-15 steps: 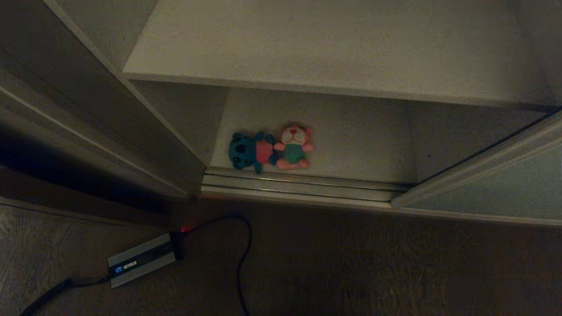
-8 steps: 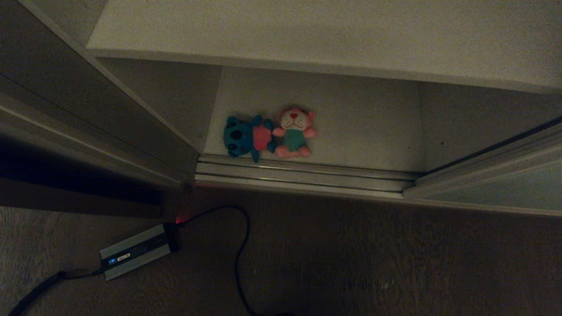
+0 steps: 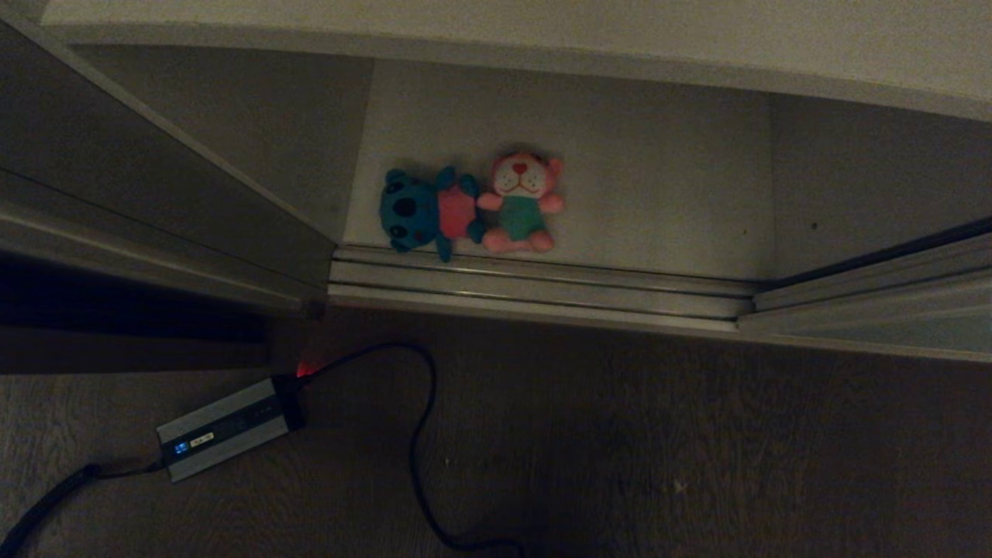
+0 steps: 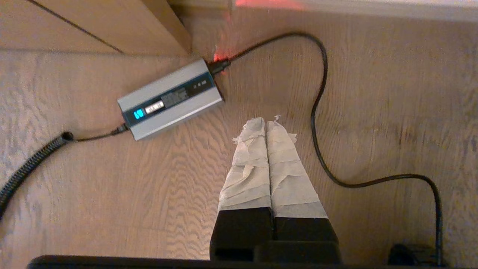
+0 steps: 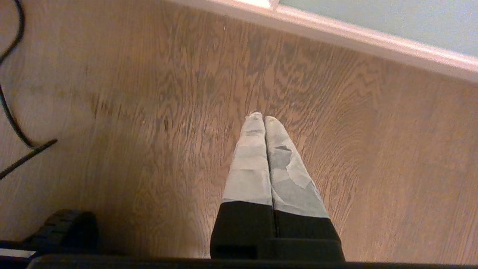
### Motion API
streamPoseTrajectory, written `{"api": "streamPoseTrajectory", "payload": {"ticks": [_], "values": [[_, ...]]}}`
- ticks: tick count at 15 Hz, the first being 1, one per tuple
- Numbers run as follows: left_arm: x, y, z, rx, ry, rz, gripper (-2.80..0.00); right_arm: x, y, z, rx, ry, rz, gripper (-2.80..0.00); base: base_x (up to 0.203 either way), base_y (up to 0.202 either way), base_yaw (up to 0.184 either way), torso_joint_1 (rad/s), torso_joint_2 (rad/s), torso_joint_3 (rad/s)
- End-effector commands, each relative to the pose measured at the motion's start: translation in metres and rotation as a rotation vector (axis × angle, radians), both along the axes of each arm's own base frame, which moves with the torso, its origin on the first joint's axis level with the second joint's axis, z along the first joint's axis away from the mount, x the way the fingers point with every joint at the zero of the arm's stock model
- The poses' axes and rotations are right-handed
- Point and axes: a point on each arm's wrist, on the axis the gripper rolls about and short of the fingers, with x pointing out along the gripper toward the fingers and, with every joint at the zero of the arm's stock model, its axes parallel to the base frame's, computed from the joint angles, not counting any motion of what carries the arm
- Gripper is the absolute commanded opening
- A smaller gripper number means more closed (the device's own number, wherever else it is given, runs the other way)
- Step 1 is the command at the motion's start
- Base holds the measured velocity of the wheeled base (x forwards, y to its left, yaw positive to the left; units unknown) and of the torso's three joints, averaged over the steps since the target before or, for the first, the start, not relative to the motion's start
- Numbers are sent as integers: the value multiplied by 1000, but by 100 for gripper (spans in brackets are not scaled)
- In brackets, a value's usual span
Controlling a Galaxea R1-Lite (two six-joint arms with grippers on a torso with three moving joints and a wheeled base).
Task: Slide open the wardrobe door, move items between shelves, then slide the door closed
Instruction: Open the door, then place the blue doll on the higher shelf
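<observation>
At the lower left of the head view a grey power brick point(image 3: 225, 428) lies on the wood floor point(image 3: 697, 449), a black cable point(image 3: 415, 434) curling away from it toward the bottom edge. Above it, left of centre, the teal-blue plush toy point(image 3: 422, 209) lies on its side on the bottom shelf point(image 3: 659, 209), touching the pink plush toy point(image 3: 521, 203) just to its right. Both sit close behind the ribbed floor track point(image 3: 535, 291). Along the top runs the edge of an upper shelf point(image 3: 542, 31). At the far right the sliding wardrobe door point(image 3: 891, 329) stands pushed aside, leaving the compartment open. Neither arm shows here. In the wrist views the left gripper point(image 4: 266, 121) and the right gripper point(image 5: 263, 117) hang over the floor, each with its taped fingers pressed together on nothing.
</observation>
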Motion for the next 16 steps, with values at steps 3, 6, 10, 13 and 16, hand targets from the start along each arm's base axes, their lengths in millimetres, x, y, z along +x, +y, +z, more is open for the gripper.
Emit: {"api": "streamPoseTrajectory", "payload": {"ticks": [3,6,10,13,16], "values": [[0,0,0,-4,1,1,-280,0,0,0,-1,0,1,-280,0,0,0,1,1,-197],[0,0,0,-14,-2,-2,-280,0,0,0,-1,0,1,-280,0,0,0,3,6,-195],[0,0,1,-30,-4,-2,-280,0,0,0,-1,0,1,-280,0,0,0,3,2,-198],[0,0,0,-24,-3,-2,-280,0,0,0,-1,0,1,-280,0,0,0,-1,4,-74],[-1,0,10,44,-67,3,-280,0,0,0,-1,0,1,-280,0,0,0,0,0,0]]}}
